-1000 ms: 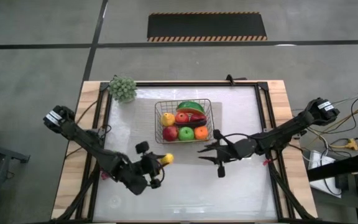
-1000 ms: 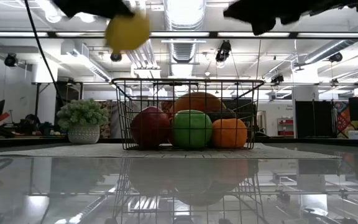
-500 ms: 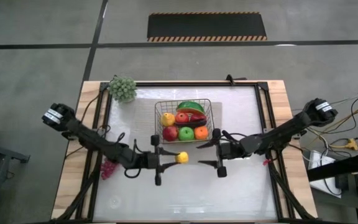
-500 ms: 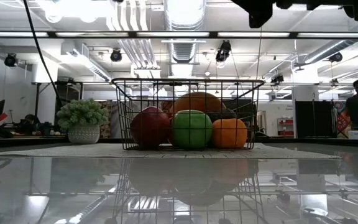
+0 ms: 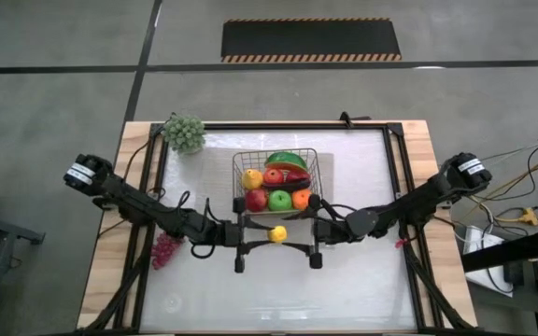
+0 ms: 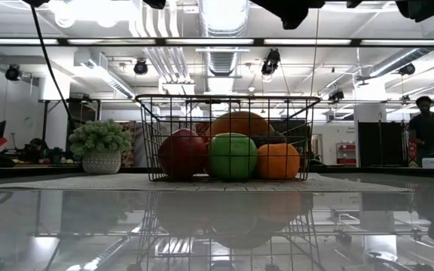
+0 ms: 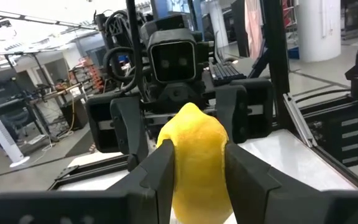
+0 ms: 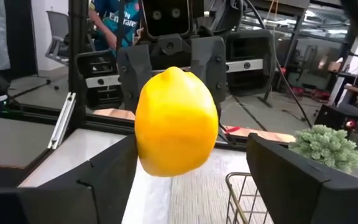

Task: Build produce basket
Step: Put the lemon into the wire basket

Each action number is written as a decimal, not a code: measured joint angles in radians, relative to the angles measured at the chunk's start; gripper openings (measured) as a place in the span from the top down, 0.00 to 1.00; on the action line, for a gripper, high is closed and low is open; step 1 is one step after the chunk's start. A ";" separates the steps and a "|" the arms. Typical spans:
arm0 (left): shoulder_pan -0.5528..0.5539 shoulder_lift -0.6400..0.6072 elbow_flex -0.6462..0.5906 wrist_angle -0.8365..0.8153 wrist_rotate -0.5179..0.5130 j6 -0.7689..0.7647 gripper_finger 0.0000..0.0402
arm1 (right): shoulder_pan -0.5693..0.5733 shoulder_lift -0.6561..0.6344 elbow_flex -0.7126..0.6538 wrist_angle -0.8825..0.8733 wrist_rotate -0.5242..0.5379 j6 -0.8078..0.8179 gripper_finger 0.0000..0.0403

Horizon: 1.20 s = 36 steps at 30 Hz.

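Left tool (image 5: 260, 235) closed on yellow lemon (image 5: 276, 234), held above the table (image 5: 362, 280) just in front of the basket (image 5: 318, 187) near side. In left wrist view, lemon (image 7: 197, 162) pinched between both dark fingers (image 7: 157, 177), upright, pointed end up. Right tool (image 5: 314, 235) facing the left one across the lemon, fingers spread wide on either side, not gripping the fruit. In right wrist view, lemon (image 8: 176, 121) off-centre in the gap between the wide fingers (image 8: 284, 180), right up by the left one, clear of the right.

Basket near table centre, toward the far half. Inside, from above: red apple (image 5: 256, 199), green fruit (image 5: 279, 200), orange (image 5: 303, 198) along the near side; yellow pear (image 5: 251, 178), red pepper (image 5: 273, 175), dark eggplant (image 5: 296, 175) behind; watermelon slice (image 5: 286, 160) at the far side. Low view: apple (image 6: 181, 153), green fruit (image 6: 232, 156), orange (image 6: 278, 160) in a row against the front mesh (image 6: 149, 135); both tools above frame, only dark undersides visible.

Dark-red grapes (image 5: 164, 250) outside the basket, at the left table edge, just beside the left arm. Pale green potted bunch (image 5: 184, 133) at far left corner. Person (image 6: 426, 135) standing in the room beyond, at right in low view.
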 joint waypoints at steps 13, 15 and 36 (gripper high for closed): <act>0.016 0.000 -0.001 0.008 0.010 -0.002 0.70 | -0.009 -0.005 0.004 -0.003 -0.070 -0.017 0.68; 0.017 0.000 -0.001 0.007 0.011 -0.002 0.70 | -0.010 -0.005 0.004 -0.004 -0.071 -0.016 0.74; 0.019 -0.079 -0.066 -0.079 -0.063 0.065 0.38 | -0.077 -0.074 0.012 -0.205 -0.068 0.134 0.81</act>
